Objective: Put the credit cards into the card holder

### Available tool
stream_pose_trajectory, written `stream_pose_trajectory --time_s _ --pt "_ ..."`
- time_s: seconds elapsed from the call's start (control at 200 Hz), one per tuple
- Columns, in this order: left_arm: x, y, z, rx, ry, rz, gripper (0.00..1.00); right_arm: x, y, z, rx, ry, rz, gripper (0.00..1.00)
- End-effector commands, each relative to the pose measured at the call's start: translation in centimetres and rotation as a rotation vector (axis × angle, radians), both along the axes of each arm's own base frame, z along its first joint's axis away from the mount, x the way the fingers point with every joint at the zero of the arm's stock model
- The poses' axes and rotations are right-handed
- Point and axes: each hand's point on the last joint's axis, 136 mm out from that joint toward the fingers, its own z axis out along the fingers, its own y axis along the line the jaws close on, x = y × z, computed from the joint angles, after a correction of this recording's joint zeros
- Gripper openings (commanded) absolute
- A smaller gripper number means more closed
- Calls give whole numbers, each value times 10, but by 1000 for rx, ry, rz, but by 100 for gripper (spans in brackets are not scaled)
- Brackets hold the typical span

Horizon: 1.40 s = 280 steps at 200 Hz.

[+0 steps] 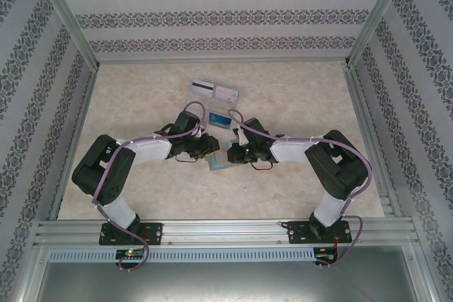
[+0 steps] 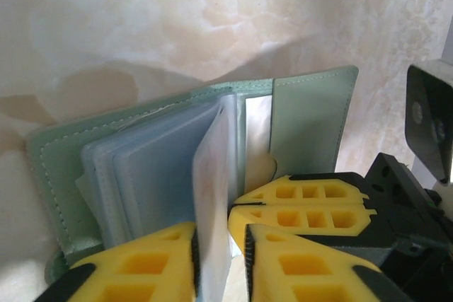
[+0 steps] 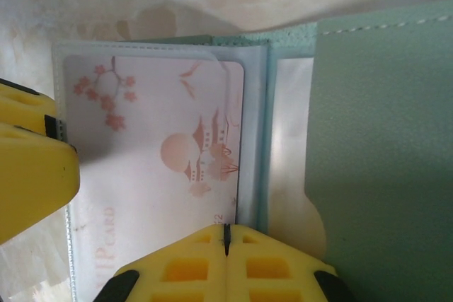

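My left gripper [image 2: 212, 252] narrow on upright clear sleeve page [image 2: 212, 167], right gripper [image 2: 241, 206] at 3 o'clock, jaws pressed together, over open card holder [image 2: 311, 118], pink card [image 3: 177, 153] sleeved.

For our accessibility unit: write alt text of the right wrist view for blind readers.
A pale pink card with blossoms and a pagoda sits in a clear sleeve of the open green card holder. The right gripper, yellow fingers shut, sits at the bottom.
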Motion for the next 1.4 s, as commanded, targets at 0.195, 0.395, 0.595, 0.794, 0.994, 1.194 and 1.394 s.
stream_pose_trajectory --time_s 0.195,0.395,0.595,0.794,0.994,1.194,1.394 --pt "6 6 4 60 -49 -27 9 -5 -10 6 15 34 -22 6" --pt "4 16 4 140 -59 -47 6 3 -23 35 85 10 -62 11" --pt "6 19 13 173 -73 -60 6 18 -67 53 64 -41 -160 12" --pt "10 16 22 172 -79 -73 6 18 -91 18 12 22 -224 12" --pt "10 11 29 184 -74 -101 10 15 -64 3 33 68 -162 12" --pt "14 2 35 180 -76 -114 12 15 -39 5 37 64 -102 12" --pt "17 -6 32 194 -64 -135 16 15 -24 6 36 63 -66 12"
